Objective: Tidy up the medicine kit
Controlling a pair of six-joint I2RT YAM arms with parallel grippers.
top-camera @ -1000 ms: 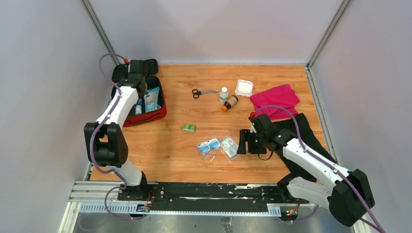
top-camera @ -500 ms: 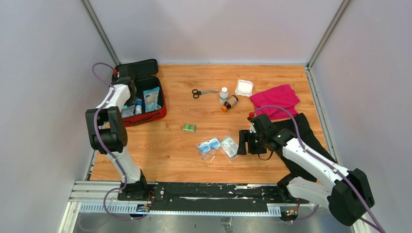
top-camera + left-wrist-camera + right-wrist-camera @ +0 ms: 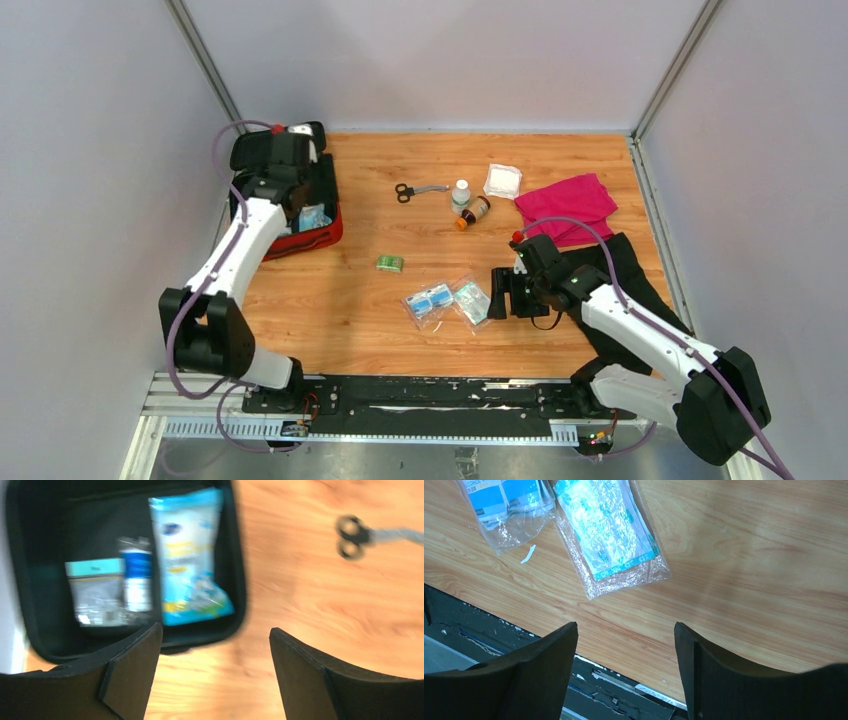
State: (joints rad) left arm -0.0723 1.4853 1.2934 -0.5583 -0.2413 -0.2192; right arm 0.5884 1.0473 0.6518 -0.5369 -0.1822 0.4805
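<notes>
Medicine kit (image 3: pixel 312 239) first: it lies open at the far left corner of the wooden table (image 3: pixel 350 330), a rounded-square fabric case with red outer walls and black lining, its lid folded back toward the rear wall. Inside the tray I make out a glossy light-blue wipes pack (image 3: pixel 192 555), a small white-and-blue tube (image 3: pixel 136 575) beside it, and a flat packet with a teal strip (image 3: pixel 95 592). The wrist picture is blurred, so I can't read any labels.

My left gripper (image 3: pixel 215 630) hangs over the tray. From its own camera, one rounded corner of the case shows just past the fingertips. Its dark, wedge-shaped fingers (image 3: pixel 130 675) are spread wide, with nothing between them and nothing touched.

Out on the bare wood lie black-handled scissors (image 3: pixel 418 190), a white bottle (image 3: pixel 461 193) standing upright, a brown bottle (image 3: pixel 474 211) lying beside it, and a square white gauze pad (image 3: pixel 502 181). Nearer the middle lies a small green packet (image 3: pixel 389 263), then two crinkly clear sachets side by side, the blue-labelled sachet (image 3: pixel 428 300) and the teal-printed sachet (image 3: pixel 470 298).

My right gripper (image 3: pixel 625 627) hovers just beside the teal one, well apart from the kit, jaws wide and empty. Behind that arm lie a magenta cloth (image 3: pixel 565 205) and a black cloth (image 3: pixel 625 275).
</notes>
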